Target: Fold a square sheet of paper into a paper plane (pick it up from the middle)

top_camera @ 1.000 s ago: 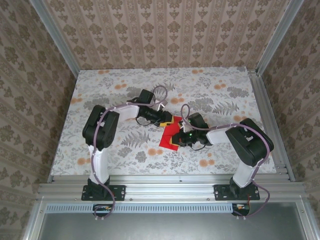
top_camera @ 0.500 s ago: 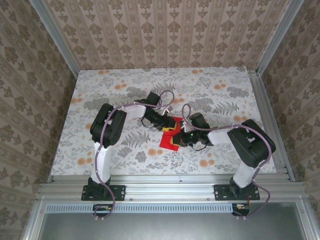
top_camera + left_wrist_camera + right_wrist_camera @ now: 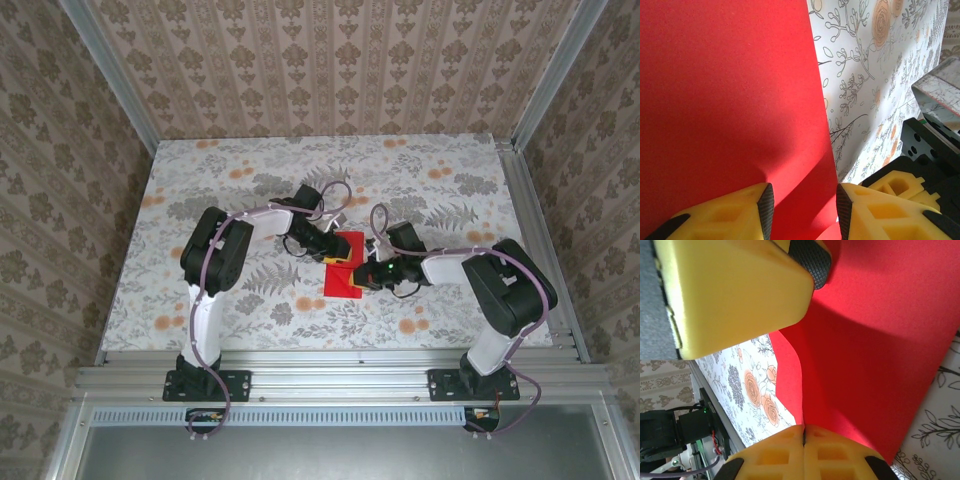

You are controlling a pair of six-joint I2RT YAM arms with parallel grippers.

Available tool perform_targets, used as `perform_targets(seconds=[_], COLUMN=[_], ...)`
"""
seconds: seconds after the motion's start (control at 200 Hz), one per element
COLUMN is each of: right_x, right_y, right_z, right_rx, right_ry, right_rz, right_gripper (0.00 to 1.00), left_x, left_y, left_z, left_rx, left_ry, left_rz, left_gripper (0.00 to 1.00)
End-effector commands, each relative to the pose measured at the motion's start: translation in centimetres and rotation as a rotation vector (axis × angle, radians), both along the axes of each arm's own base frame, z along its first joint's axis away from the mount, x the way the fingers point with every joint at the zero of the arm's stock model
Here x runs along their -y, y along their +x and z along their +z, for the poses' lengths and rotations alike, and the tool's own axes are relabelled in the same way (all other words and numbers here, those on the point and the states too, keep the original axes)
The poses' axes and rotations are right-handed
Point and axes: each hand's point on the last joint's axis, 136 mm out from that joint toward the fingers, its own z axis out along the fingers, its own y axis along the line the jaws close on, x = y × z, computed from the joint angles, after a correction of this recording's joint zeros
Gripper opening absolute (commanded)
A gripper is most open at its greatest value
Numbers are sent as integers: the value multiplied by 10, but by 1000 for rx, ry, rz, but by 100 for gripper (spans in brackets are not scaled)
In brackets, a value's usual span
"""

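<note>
The square sheet of paper [image 3: 342, 284] lies mid-table [image 3: 450, 200], its right side curling up into the right gripper [image 3: 804, 432], whose jaws are pinched closed on it. The left gripper [image 3: 804, 197] sits at its far-left side, jaws partly apart over the red surface.

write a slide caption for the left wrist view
Open left hand poised over the edge of the red paper on the floral table.

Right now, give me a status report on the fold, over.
Right gripper shut on edge of red sheet. Left gripper open, fingers astride another edge, sheet lying on table. Nothing in the way.
</note>
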Motion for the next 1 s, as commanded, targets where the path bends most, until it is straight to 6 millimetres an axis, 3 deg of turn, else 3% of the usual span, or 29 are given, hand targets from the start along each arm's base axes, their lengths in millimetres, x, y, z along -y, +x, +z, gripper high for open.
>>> perform_targets(seconds=[0.0, 0.42, 0.995], right_x=[4, 15, 22], right_y=[-1, 6, -4], right_z=[1, -6, -30], right_rx=[1, -4, -57], right_ry=[-14, -69, -102], right_rz=[23, 48, 64], right_gripper=[0, 0, 0], left_x=[-19, -15, 11], left_y=[-18, -20, 16], left_z=[-35, -36, 3], left_rx=[-60, -68, 1], left_ry=[118, 100, 5], left_rz=[-20, -39, -5], left_gripper=[42, 42, 42])
